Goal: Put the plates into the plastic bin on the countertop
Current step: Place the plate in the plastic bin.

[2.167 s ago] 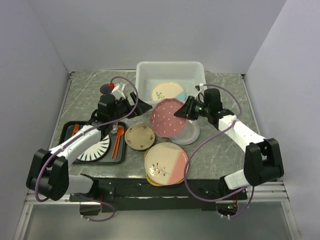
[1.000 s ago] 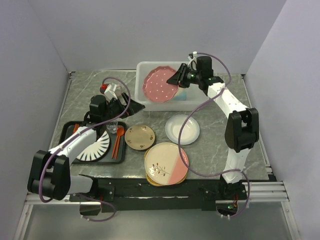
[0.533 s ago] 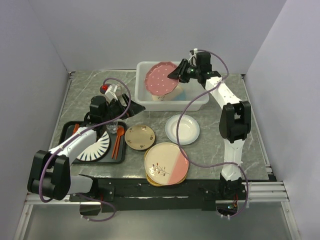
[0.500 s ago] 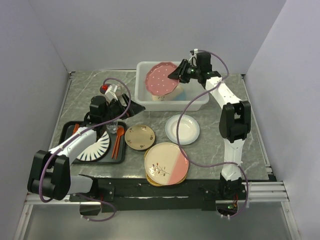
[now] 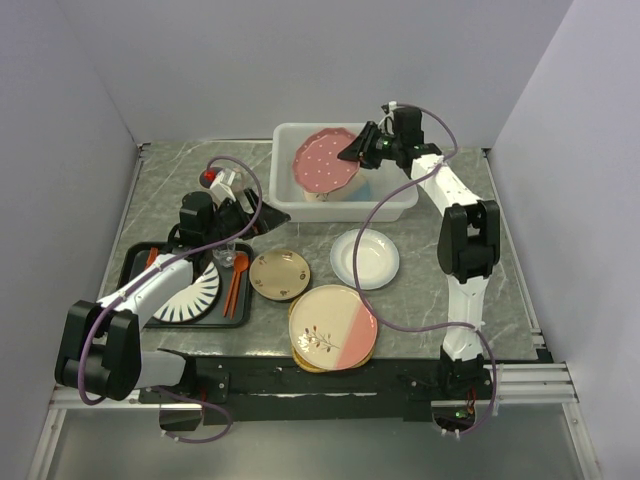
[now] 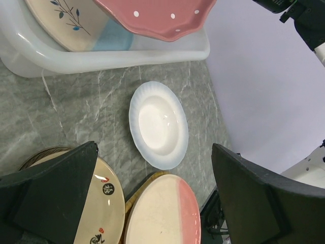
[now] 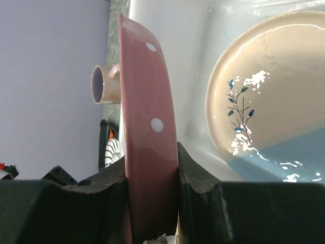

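My right gripper (image 5: 362, 150) is shut on the rim of a pink white-dotted plate (image 5: 325, 165) and holds it tilted over the white plastic bin (image 5: 400, 210). In the right wrist view the plate (image 7: 147, 101) stands on edge between my fingers (image 7: 200, 178). A cream-and-blue plate (image 7: 264, 101) lies on the bin floor. My left gripper (image 5: 262, 213) is open and empty above the countertop (image 5: 170, 180), left of the bin. On the countertop lie a white plate (image 5: 365, 258), a small tan plate (image 5: 279, 274) and a cream-and-pink plate (image 5: 332, 325) atop a stack.
A black tray (image 5: 135, 270) at the front left holds a striped plate (image 5: 190, 295) and an orange spoon (image 5: 237, 275). The left wrist view shows the bin wall (image 6: 101, 51), the white plate (image 6: 158, 124) and the cream-and-pink plate (image 6: 162, 213). Walls enclose three sides.
My right gripper has carried the pink plate from above the white plate up and back to over the bin. My left gripper has drawn back a little to the left.
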Robot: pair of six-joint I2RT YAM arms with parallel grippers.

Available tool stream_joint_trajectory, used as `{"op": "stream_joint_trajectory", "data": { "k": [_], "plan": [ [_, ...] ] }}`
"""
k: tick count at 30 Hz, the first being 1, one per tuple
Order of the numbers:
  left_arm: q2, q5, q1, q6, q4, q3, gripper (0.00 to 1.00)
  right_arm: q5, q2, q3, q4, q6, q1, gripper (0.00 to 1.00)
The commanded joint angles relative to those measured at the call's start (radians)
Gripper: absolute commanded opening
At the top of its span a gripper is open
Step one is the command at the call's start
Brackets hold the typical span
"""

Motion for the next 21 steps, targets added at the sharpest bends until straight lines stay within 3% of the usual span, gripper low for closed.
{"op": "stream_joint_trajectory", "data": {
  "k": [1, 21],
  "plan": [
    [-0.027, 0.01, 0.005, 0.026, 0.005, 0.034, 0.99, -0.044, 0.002, 0.063, 0.102, 0.023, -0.009, 0.0],
    [-0.03, 0.002, 0.008, 0.024, -0.002, 0.032, 0.99, -0.006, 0.074, -0.019, 0.133, 0.008, -0.027, 0.0]
  ]
}}
